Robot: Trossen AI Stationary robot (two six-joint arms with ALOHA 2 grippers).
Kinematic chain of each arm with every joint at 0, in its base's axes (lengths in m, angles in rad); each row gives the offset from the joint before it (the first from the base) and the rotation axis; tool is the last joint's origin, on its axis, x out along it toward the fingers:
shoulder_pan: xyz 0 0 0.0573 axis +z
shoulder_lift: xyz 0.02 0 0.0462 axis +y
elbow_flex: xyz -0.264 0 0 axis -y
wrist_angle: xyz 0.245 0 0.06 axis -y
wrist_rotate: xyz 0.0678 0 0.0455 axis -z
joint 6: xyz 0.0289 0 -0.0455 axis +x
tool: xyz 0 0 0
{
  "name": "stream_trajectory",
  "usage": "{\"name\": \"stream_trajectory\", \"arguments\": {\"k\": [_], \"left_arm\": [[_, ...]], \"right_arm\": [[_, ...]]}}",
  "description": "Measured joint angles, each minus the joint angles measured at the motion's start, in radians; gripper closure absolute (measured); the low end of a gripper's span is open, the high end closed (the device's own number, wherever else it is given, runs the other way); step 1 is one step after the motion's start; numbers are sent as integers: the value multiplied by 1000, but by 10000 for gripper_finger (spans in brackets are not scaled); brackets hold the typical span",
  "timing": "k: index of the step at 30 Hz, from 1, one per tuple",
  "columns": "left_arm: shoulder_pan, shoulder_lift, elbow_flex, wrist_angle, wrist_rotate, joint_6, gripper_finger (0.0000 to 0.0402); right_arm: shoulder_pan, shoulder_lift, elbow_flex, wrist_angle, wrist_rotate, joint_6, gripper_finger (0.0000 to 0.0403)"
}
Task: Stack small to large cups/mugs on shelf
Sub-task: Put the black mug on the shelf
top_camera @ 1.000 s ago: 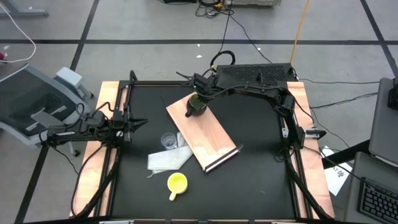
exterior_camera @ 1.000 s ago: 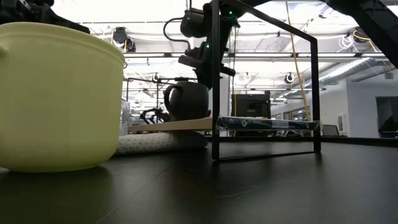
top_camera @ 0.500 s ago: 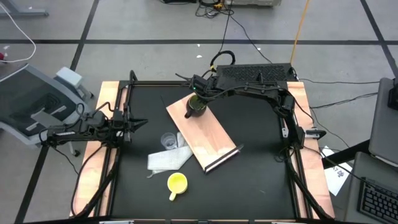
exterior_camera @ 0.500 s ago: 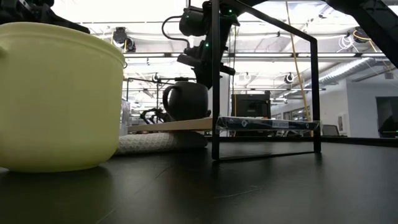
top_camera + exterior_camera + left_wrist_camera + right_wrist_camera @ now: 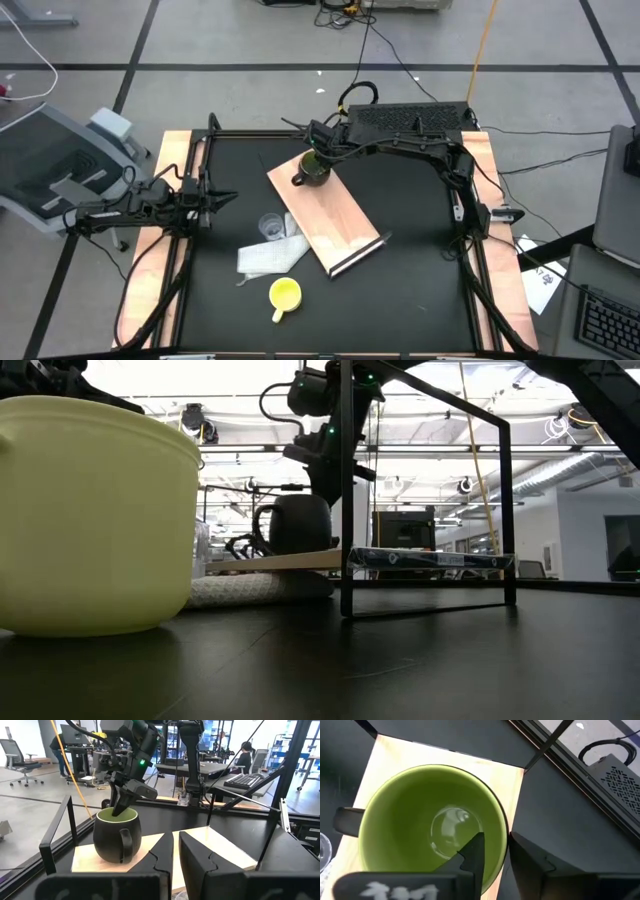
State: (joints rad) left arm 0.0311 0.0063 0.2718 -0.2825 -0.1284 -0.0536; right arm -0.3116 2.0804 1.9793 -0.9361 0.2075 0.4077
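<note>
The dark olive-green mug (image 5: 314, 170) (image 5: 430, 830), light green inside, stands upright on its base at the far end of the light-wood shelf (image 5: 330, 215). My right gripper (image 5: 496, 857) slants down over it, open. One finger is inside the mug and one is outside, with the rim (image 5: 503, 840) between them. The yellow mug (image 5: 285, 293) stands on the table near the front. The clear cup (image 5: 270, 227) stands left of the shelf. My left gripper (image 5: 222, 197) waits shut at the table's left edge. My right gripper comes from above and the table's far right, slanting down, astride the mug's rim on the side away from the handle (image 5: 345, 820). Green wall shows between the inner finger (image 5: 472, 852) and the rim. I cannot tell whether the outer finger (image 5: 535, 865) touches the mug.
A white cloth (image 5: 270, 255) lies by the shelf's left side, between the clear cup and the yellow mug. A black frame (image 5: 345, 490) runs along the table's edges. A dark strip (image 5: 358, 252) ends the shelf at its near right.
The green mug was tipped a second ago, with its handle raised. It has settled level on the shelf and shifted slightly toward the table's left. My right gripper has stayed over it.
</note>
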Motion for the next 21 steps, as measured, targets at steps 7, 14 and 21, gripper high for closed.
{"name": "stream_trajectory", "arguments": {"k": [7,14,21], "left_arm": [[0,0,0,-3,8,2,369],[0,0,0,-3,50,24,369],[0,0,0,-3,50,23,369]], "right_arm": [[7,0,0,13,-2,-25,298],[19,0,0,41,-2,-66,284],[19,0,0,42,-55,-71,273]]}}
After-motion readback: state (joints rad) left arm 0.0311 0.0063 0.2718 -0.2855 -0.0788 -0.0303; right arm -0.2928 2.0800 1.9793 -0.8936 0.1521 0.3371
